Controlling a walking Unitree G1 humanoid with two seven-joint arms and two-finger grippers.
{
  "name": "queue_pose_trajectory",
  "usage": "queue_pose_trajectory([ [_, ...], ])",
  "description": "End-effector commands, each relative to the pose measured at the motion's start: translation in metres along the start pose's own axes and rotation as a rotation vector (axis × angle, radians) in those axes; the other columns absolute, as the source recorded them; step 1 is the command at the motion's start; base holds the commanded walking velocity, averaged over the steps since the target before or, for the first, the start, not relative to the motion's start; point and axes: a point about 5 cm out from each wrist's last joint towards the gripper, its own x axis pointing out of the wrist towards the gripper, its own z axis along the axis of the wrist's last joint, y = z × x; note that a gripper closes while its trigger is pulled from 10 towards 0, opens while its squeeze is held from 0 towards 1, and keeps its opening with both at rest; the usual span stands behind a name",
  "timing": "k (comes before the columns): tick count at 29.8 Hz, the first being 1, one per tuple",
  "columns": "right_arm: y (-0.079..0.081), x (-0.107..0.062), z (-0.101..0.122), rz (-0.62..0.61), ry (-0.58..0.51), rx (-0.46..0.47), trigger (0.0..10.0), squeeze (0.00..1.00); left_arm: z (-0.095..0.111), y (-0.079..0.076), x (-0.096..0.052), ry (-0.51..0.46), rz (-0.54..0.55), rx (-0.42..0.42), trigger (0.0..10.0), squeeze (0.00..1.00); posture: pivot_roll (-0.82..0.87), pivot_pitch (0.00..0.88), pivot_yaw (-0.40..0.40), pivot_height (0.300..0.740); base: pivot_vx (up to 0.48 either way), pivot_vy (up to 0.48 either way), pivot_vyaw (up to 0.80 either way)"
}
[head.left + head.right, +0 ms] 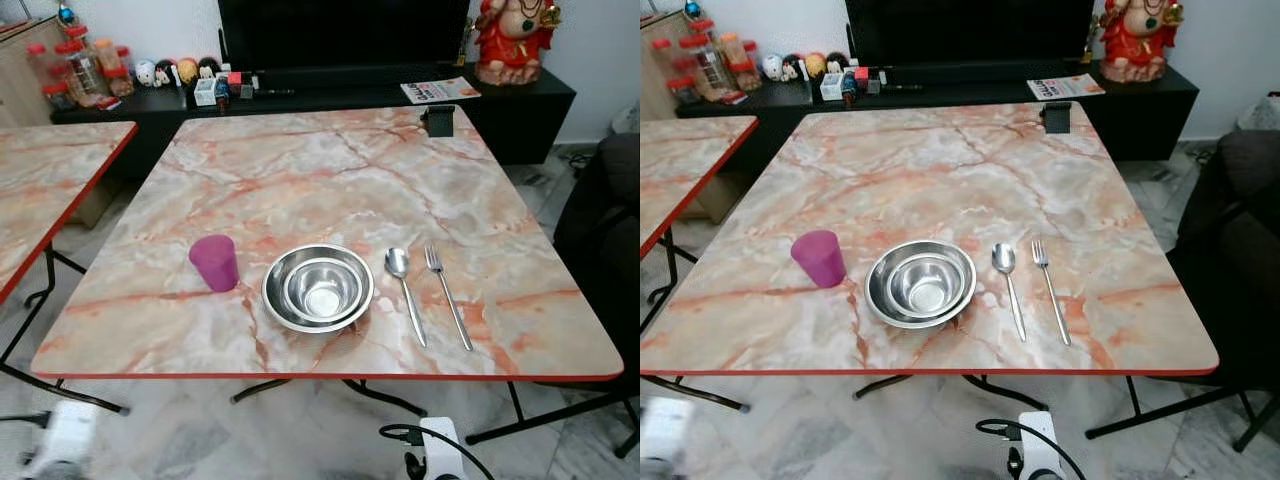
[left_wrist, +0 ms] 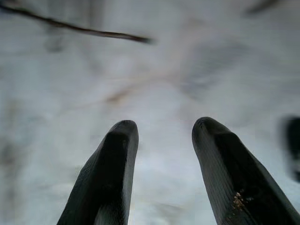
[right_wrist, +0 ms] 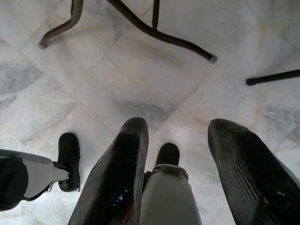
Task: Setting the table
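While our left gripper point(image 2: 161, 129) and right gripper point(image 3: 178, 133) hang spread wide over the pale floor point(image 3: 140, 84), we see the cup point(image 1: 214, 262), nested bowls point(image 1: 318, 287), spoon point(image 1: 404, 288) and fork point(image 1: 446, 293) lined near the marble table's point(image 1: 330, 170) front edge, the far half bare but for a small black object.

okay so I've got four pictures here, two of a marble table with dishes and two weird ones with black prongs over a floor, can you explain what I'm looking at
These come from a wheeled humanoid robot setting a table. The two table pictures are its head camera's left and right eyes. On the marble table sit a purple cup, two nested steel bowls, a spoon and a fork, laid in a row near the front edge. The other two pictures come from cameras on its wrists. The black prongs are the fingers of the left gripper and right gripper, both spread apart, holding nothing, hanging over the tiled floor.
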Motion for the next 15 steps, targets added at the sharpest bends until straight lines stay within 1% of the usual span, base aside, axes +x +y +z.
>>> queue_pose_trajectory([
  [1, -0.002, 0.0, -0.002, -0.012, 0.015, 0.022, 10.0, 0.0, -0.001, -0.02, -0.001, 0.0, -0.106, -0.011, 10.0, 0.0, 0.01, 0.0, 0.07, 0.74, 0.0, 0.0, 0.0],
  [3, -0.003, 0.0, -0.002, -0.016, 0.015, 0.024, 10.0, 0.0, -0.002, -0.037, -0.002, -0.002, -0.165, -0.014, 10.0, 0.0, 0.0, 0.0, 0.068, 0.74, 0.0, 0.0, 0.0],
  [4, -0.004, 0.0, -0.002, -0.018, 0.015, 0.025, 10.0, 0.0, -0.001, -0.043, -0.003, -0.004, -0.186, -0.014, 10.0, 0.0, 0.0, 0.0, 0.068, 0.74, 0.0, 0.0, 0.0],
  [5, -0.006, 0.0, -0.002, -0.022, 0.014, 0.027, 10.0, 0.0, 0.0, -0.055, -0.004, -0.01, -0.217, -0.044, 10.0, 0.0, 0.0, 0.0, 0.065, 0.74, 0.0, 0.0, 0.0],
  [6, -0.006, 0.0, -0.002, -0.022, 0.014, 0.027, 10.0, 0.0, 0.0, -0.055, -0.004, -0.01, -0.217, -0.044, 10.0, 0.0, 0.0, 0.0, 0.065, 0.74, 0.0, 0.0, 0.0],
  [8, -0.009, 0.0, -0.001, -0.029, 0.012, 0.03, 10.0, 0.0, 0.006, -0.069, -0.006, -0.032, -0.257, -0.106, 10.0, 0.0, -0.01, 0.0, 0.06, 0.74, 0.0, 0.0, 0.0],
  [10, -0.009, 0.0, -0.001, -0.029, 0.012, 0.031, 10.0, 0.0, 0.008, -0.071, -0.007, -0.038, -0.264, -0.115, 10.0, 0.0, -0.01, 0.0, 0.06, 0.74, 0.0, 0.0, 0.0],
  [11, -0.01, 0.0, 0.0, -0.03, 0.009, 0.031, 10.0, 0.0, 0.009, -0.078, -0.008, -0.036, -0.284, -0.158, 10.0, 0.0, -0.02, 0.0, 0.05, 0.74, 0.0, 0.0, 0.0],
  [13, -0.013, 0.0, 0.002, -0.034, 0.004, 0.034, 10.0, 0.0, 0.01, -0.092, -0.011, -0.027, -0.311, -0.217, 10.0, 0.0, -0.03, 0.0, 0.046, 0.74, 0.0, 0.0, 0.0],
  [15, -0.014, 0.0, 0.003, -0.037, 0.0, 0.038, 10.0, 0.0, 0.009, -0.094, -0.012, -0.023, -0.311, -0.201, 10.0, 0.0, -0.04, 0.0, 0.044, 0.74, 0.0, 0.0, 0.0],
])
